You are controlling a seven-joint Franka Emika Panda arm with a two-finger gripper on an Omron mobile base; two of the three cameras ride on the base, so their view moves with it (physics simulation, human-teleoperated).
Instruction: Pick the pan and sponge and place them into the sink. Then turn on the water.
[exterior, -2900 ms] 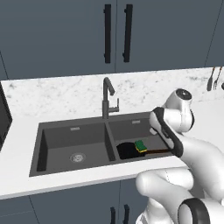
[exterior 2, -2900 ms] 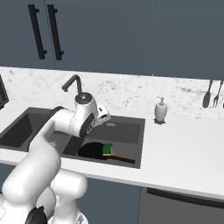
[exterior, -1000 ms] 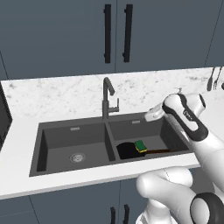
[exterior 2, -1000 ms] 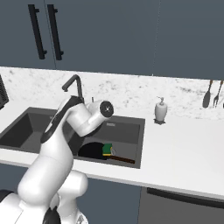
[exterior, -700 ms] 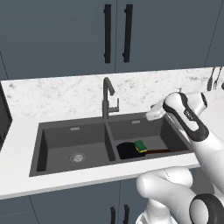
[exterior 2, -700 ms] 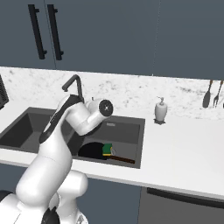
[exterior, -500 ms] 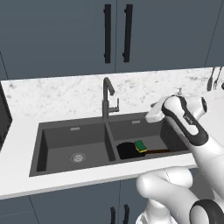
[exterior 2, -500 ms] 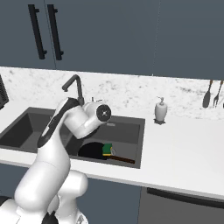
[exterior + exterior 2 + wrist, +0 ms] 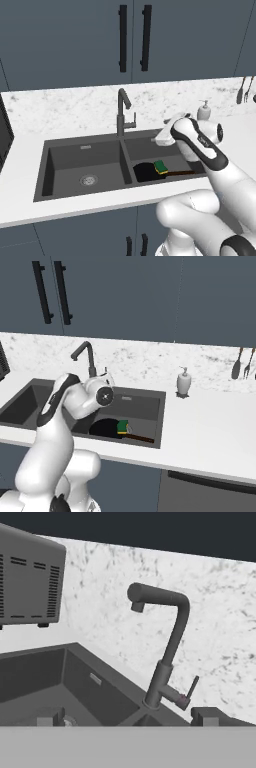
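The black pan (image 9: 145, 172) lies in the right basin of the dark grey sink (image 9: 70, 145), its brown handle pointing right. The green-topped sponge (image 9: 161, 166) rests on the pan's rim, also seen as sponge (image 9: 123, 427) on pan (image 9: 104, 428). My gripper (image 9: 159, 139) hangs above the right basin, just right of the faucet (image 9: 121, 112), and points at it. In the hand view the gripper (image 9: 129, 717) is open and holds nothing; the faucet (image 9: 167, 647) and its side lever (image 9: 192, 688) stand close ahead. No water shows at the spout.
A white soap dispenser (image 9: 203, 110) stands on the counter right of the sink. Utensils (image 9: 241, 363) hang on the wall at far right. A dark appliance (image 9: 30, 577) sits on the counter left of the sink. Cabinet doors with black handles hang above.
My hand has risen from the right basin and moved left toward the faucet, staying open. Pan and sponge have not moved.
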